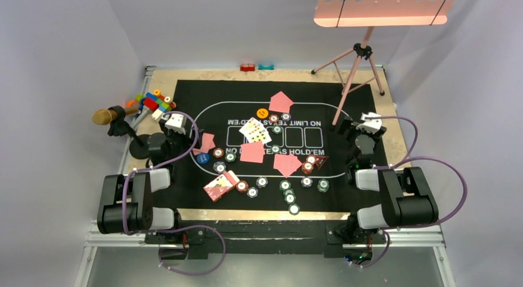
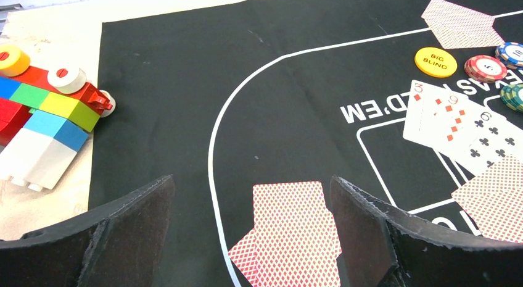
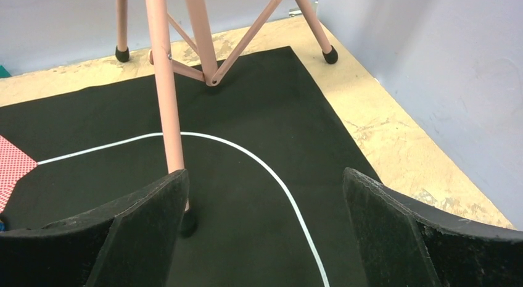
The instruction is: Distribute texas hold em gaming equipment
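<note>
The poker gear lies spread over the black mat point(image 1: 370, 95). Pink-backed playing cards point(image 1: 251, 152) sit in several small piles, and three face-up cards point(image 2: 459, 123) lie by the orange "big blind" disc point(image 2: 435, 61). Striped chips point(image 1: 290, 197) are scattered along the near side, with a blue disc point(image 1: 203, 157) and a red triangle marker point(image 1: 321, 160). My left gripper point(image 2: 253, 219) hangs open over a pair of pink-backed cards point(image 2: 290, 231) at the mat's left end, touching nothing. My right gripper point(image 3: 265, 225) is open over bare mat at the right end, empty.
Colourful toy bricks point(image 2: 43, 108) and a gold-headed microphone point(image 1: 106, 116) lie off the mat's left edge. A pink tripod point(image 1: 354, 71) stands at the back right; one leg point(image 3: 165, 83) comes down just beside my right gripper's left finger. A card box point(image 1: 220, 186) lies near front left.
</note>
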`<action>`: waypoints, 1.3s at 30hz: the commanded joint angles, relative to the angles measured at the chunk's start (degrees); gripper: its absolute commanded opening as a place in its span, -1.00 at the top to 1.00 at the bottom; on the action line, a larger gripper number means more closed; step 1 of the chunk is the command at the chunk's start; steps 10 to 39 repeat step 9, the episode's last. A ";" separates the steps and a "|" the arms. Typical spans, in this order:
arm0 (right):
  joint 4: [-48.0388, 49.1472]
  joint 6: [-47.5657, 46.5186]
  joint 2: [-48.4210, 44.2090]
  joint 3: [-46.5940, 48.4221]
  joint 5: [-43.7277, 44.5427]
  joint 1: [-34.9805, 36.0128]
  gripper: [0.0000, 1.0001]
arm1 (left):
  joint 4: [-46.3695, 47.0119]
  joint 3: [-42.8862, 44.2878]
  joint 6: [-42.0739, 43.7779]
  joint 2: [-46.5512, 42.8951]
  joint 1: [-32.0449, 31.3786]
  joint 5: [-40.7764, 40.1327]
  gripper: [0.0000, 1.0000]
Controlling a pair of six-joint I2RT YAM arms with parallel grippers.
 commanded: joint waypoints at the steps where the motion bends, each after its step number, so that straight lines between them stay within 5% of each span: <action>1: 4.44 -0.06 -0.92 0.78 -0.79 -0.17 -0.97 | 3.81 0.40 0.56 -0.03 -0.14 1.33 -0.99; 39: 4.21 0.05 -0.99 0.80 -0.82 -0.18 -0.97 | 2.99 0.76 0.82 -0.17 -0.43 0.37 -0.99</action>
